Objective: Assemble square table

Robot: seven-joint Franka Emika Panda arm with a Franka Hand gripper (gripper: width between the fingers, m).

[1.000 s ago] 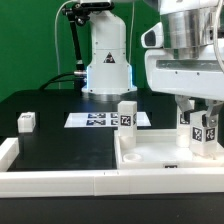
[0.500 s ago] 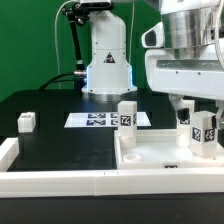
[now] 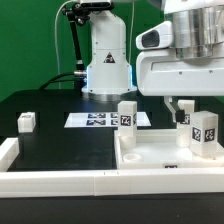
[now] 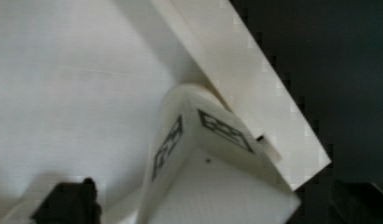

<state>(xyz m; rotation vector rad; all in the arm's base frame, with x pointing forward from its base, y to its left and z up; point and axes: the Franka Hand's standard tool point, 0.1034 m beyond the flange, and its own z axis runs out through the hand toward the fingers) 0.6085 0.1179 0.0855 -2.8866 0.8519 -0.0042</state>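
Note:
The white square table top (image 3: 160, 155) lies at the exterior view's right, rimmed face up. Three tagged white posts stand on it: one at its left back corner (image 3: 127, 113), one at its right (image 3: 205, 128), and one partly hidden behind that (image 3: 185, 118). A further post (image 3: 26, 121) lies loose on the black table at the left. My gripper (image 3: 186, 106) hangs just above the right post, open and holding nothing. In the wrist view the post (image 4: 214, 140) stands on the slab (image 4: 81, 90) below the gripper (image 4: 206, 215), with a dark finger (image 4: 72, 200) on each side of it.
The marker board (image 3: 95, 119) lies at the middle back in front of the robot base (image 3: 105, 60). A long white rail (image 3: 60, 180) edges the front of the black table, with a raised end at the left (image 3: 8, 150).
My gripper has turned, still just above the right post. The post stays standing on the slab.

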